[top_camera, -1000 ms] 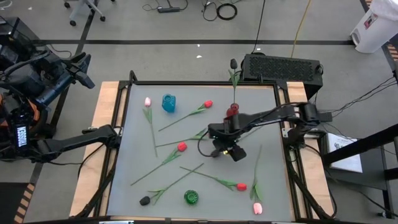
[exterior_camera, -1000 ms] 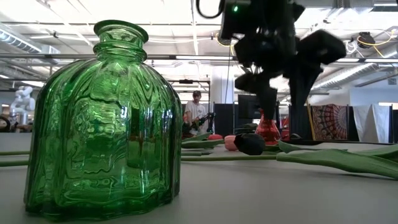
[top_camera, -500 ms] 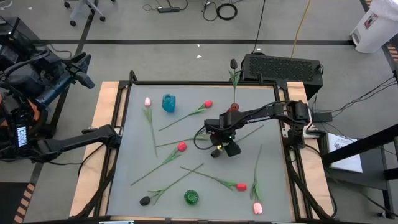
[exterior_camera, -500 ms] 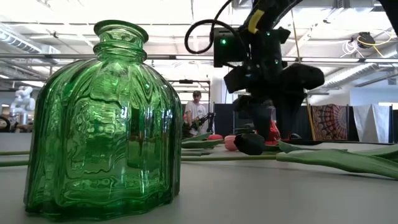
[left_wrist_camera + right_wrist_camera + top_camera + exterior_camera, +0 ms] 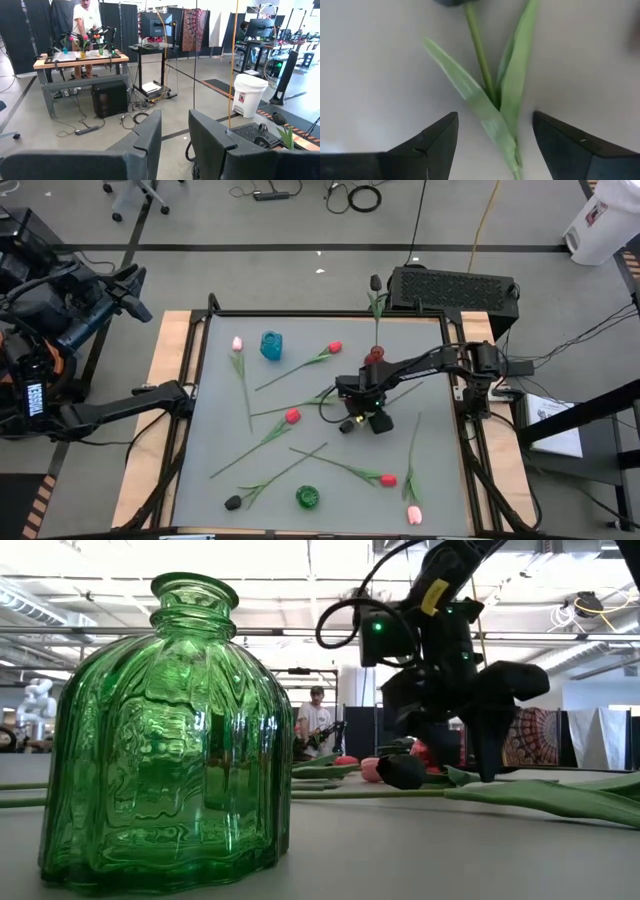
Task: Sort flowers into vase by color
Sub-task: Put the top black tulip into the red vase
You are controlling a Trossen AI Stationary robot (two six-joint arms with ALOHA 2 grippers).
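The right claw (image 5: pixel 364 412) was down low over the middle of the desk (image 5: pixel 210 430), fingers spread wide, and the right wrist view showed it squarely: the two dark fingers (image 5: pixel 427 142) stood on either side of a green stem (image 5: pixel 479 50) with its long leaves, touching neither. At the far end of that stem a dark bud (image 5: pixel 455 2) just showed, so this was a black tulip. In the low view the same claw (image 5: pixel 440 755) hung just above the desk with a black bud (image 5: pixel 401 771) lying right beside it.

The other flowers lay scattered over the grey surface. A pink tulip (image 5: pixel 238 343) lay near the blue vase (image 5: pixel 271 345) at the far left. A red tulip (image 5: pixel 334 347) lay well apart toward the middle, another red tulip (image 5: pixel 293 416) lay left of the claw, and a third red one (image 5: pixel 388 479) lay closer to the near edge. A second pink tulip (image 5: pixel 413 513) lay at the near right. A black tulip (image 5: pixel 233 502) sat near the green vase (image 5: pixel 307 497) at the near edge. One more black tulip (image 5: pixel 376 282) stood upright in the red vase (image 5: pixel 375 357) at the far side, just beyond the claw.

The left claw (image 5: pixel 175 145) waited off the desk to the left, fingers a little apart, holding nothing.
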